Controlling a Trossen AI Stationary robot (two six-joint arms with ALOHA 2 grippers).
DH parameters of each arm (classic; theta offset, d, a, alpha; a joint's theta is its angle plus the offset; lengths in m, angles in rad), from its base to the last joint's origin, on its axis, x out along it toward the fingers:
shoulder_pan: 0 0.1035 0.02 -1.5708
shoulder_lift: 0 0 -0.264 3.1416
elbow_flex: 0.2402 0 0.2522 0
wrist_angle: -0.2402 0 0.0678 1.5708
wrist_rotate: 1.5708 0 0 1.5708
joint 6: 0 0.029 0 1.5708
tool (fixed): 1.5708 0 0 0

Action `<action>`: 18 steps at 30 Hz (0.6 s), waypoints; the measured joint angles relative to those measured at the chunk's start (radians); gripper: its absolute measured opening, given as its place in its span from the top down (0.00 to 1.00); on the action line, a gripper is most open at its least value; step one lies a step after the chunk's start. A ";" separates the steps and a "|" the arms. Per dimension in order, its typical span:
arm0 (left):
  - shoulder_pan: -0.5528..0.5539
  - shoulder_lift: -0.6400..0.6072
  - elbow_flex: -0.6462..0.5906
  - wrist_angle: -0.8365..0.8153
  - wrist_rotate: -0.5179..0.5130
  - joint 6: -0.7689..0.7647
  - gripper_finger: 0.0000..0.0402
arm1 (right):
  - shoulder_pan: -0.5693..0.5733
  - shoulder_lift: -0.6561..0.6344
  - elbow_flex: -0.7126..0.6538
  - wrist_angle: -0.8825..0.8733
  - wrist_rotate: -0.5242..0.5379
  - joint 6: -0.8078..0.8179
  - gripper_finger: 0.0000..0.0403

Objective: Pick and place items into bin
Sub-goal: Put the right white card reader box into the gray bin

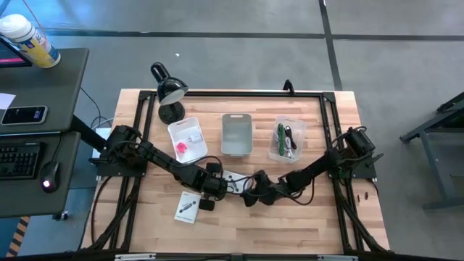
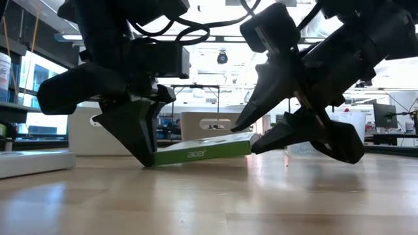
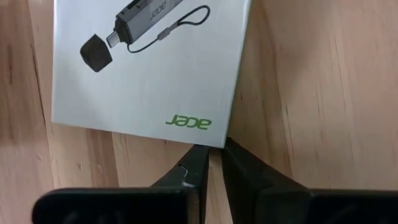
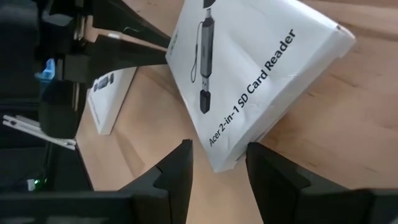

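Card-reader box at mid-table, tilted, long axis running between the two grippers. Left gripper, fingers pressed nearly together, pinches one corner at the table; right gripper, fingers spread, straddles the raised opposite end. Only the low view shows the tilt and green edge; the high view adds a second box.

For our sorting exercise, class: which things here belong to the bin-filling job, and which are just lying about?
Job: tilted packet, flat packet, pink cube, cords, grey bin.
Lying about: lamp, keyboard, mouse, phone, bottle.
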 joint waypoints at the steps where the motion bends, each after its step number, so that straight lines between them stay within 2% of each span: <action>1: 0.000 0.000 0.000 0.000 0.000 0.000 0.94 | 0.000 0.000 0.000 0.005 -0.004 -0.003 0.65; 7: 0.001 0.000 0.000 0.008 0.010 0.016 0.93 | 0.009 0.000 0.000 0.016 -0.013 -0.006 0.65; 18: 0.002 -0.001 -0.002 0.026 0.009 0.011 0.75 | 0.013 0.000 0.000 0.029 -0.016 -0.008 0.65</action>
